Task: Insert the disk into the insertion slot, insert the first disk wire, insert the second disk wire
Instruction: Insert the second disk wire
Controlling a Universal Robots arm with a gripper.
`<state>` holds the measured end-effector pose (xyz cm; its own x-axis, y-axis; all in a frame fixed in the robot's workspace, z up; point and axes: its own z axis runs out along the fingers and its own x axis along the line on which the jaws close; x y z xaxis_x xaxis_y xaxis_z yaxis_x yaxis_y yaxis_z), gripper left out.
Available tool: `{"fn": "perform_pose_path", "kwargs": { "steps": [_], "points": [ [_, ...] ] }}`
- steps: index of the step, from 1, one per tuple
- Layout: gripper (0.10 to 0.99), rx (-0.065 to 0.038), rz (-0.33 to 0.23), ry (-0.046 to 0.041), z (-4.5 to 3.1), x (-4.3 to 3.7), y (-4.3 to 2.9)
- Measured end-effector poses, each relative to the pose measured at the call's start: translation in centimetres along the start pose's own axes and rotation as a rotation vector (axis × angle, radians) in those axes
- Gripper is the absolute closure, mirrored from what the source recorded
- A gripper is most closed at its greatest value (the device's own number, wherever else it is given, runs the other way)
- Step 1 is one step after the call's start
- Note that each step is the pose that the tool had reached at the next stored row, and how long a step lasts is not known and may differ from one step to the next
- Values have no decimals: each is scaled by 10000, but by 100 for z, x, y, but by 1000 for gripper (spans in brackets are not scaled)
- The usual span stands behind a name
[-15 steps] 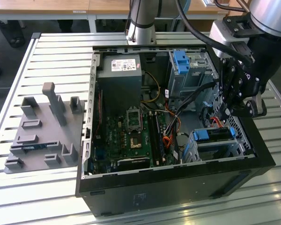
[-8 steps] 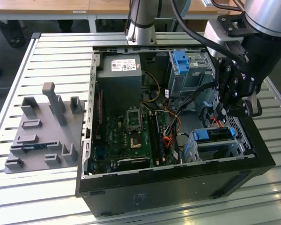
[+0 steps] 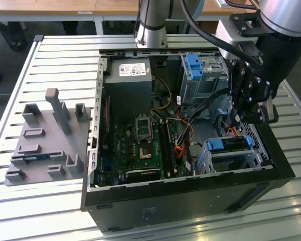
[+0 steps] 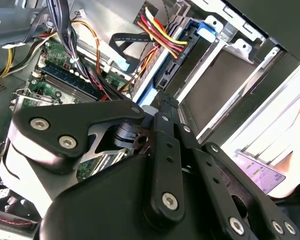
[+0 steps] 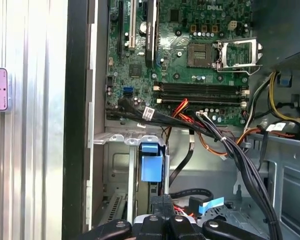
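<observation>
Item: hand [image 3: 243,118], black linkage type, hanging inside the open computer case [image 3: 190,196] near the exterior view's right, just above the rear of the low drive cage. In both wrist views its fingers [image 5: 162,212] appear drawn together on something dark and small; we judge this a wire connector, but we cannot tell for certain what is clamped, if anything.

Item: the disk [image 3: 230,144], blue-framed, lying seated in the insertion slot [image 3: 255,148], the low perforated cage in the case's corner nearest the exterior view's right. In the first wrist view its blue carrier tab [image 5: 151,165] stands just beyond the fingertips.

Item: wire bundle [image 5: 225,145], black, red and orange, running from the motherboard [image 5: 190,55] toward the disk's end.

Item: taller cage with blue latch [image 3: 193,65], farther back; untouched.

Item: grey fixture tray [image 3: 45,145] on the slatted desk [image 3: 55,65], right beside the case.

Step in hand, by our judgement: disk insertion done; a disk wire being brought to the drive. We reckon the coming move calls for square alignment of connector to socket and a straight, gentle push.
</observation>
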<state>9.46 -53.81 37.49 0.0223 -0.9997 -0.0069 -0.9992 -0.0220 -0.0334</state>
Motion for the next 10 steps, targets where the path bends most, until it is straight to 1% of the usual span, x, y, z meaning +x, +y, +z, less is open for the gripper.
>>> {"fn": "perform_pose_path", "kwargs": {
  "steps": [2,5,7,10],
  "points": [
    [980,0,-2,3,-1,-12,2],
    [980,-1,-1,4,4,-63,2],
    [980,0,-1,3,18,-109,2],
    [980,-1,-1,6,52,-153,2]
  ]
}}
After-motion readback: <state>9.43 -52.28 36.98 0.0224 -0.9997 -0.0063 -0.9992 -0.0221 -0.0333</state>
